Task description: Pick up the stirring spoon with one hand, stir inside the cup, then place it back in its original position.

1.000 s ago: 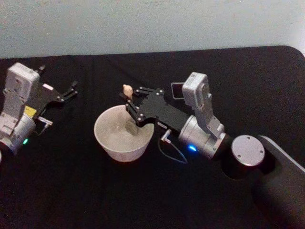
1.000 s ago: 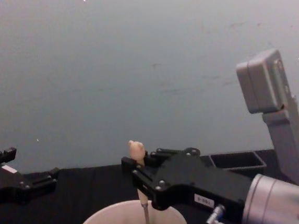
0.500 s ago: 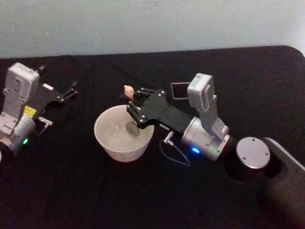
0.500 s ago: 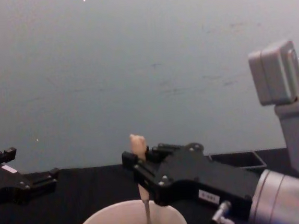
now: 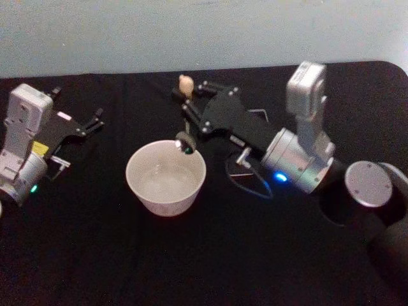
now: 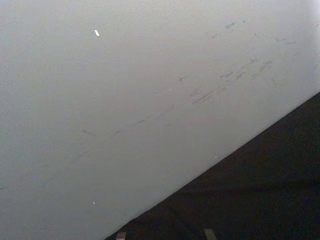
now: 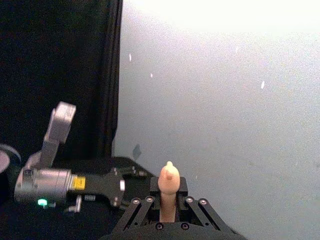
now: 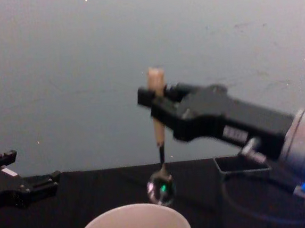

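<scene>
Place: my call is a robotics lab / test bench, not a home.
Table (image 5: 95,255): flat top under plain black cloth, runs side to side in my head cam.
Wall (image 8: 58,74): plain pale grey-blue, scuffed & speckled, right behind the bench.
HW: two metal arms w/ lit status LEDs, left arm (image 5: 22,166) green, right arm (image 5: 299,162) blue.
Props: one plain cup (image 5: 167,204) & a small dark rectangular object staged on the cloth.

At 3 o'clock, the matte-black, screw-studded right gripper (image 5: 187,97) joins a silver cylindrical wrist (image 5: 299,162) with a blue light (image 5: 278,177), looping thin cable (image 5: 252,186) and grey box camera (image 5: 306,86). At 9 o'clock, the matching left gripper (image 5: 78,105) bears a yellow label (image 5: 39,148), a white tag (image 5: 64,116) and a green light (image 5: 32,189).
</scene>
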Robot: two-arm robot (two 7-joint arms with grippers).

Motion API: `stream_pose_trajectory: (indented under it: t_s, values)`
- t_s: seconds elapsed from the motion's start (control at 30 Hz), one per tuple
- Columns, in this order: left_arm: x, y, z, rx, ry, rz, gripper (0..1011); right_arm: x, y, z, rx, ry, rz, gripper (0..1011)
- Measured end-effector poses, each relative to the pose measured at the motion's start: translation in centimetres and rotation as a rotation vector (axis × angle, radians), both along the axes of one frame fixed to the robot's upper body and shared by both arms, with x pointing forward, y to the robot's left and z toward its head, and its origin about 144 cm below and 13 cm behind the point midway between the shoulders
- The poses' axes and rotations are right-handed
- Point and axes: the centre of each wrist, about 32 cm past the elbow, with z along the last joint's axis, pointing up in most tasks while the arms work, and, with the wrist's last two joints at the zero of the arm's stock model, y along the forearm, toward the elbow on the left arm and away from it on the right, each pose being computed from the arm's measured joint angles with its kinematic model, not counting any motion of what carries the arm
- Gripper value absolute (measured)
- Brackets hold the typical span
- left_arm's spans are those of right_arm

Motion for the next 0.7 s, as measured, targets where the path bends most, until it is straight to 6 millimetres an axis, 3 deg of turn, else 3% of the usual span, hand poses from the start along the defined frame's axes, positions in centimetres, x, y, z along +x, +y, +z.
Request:
stream_pose_trajectory:
  t_s: [0.7]
  values:
    - [0.0,0.0,0.0,0.000,0.000,0.000,1001,0.1,-5.0,4.3,0.083,-0.038,0.000,197]
